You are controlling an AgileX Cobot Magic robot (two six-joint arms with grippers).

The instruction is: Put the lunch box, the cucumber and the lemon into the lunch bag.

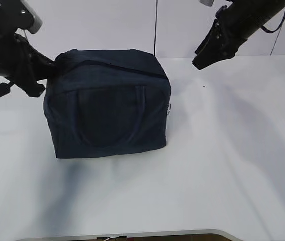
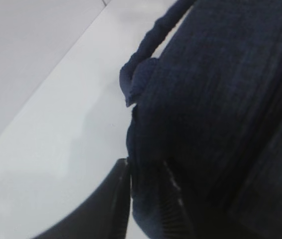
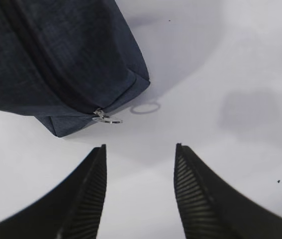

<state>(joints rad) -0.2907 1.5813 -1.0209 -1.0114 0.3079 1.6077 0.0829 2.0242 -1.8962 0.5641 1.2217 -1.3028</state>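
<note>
Lunch bag (image 1: 107,108): upright mid-table, zipper closed (ring pull (image 3: 106,119) at end). Left gripper (image 2: 148,199): jaws narrowly parted around a fold of bag fabric. Right gripper (image 3: 140,194): jaws about half-open, empty, above the table (image 3: 220,74) beside the bag.

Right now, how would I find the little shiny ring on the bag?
Find the dark navy lunch bag standing on the white table. Follow its zipper to the bag's right-hand end. There hangs the silver ring pull, the only shiny metal thing there.
</note>
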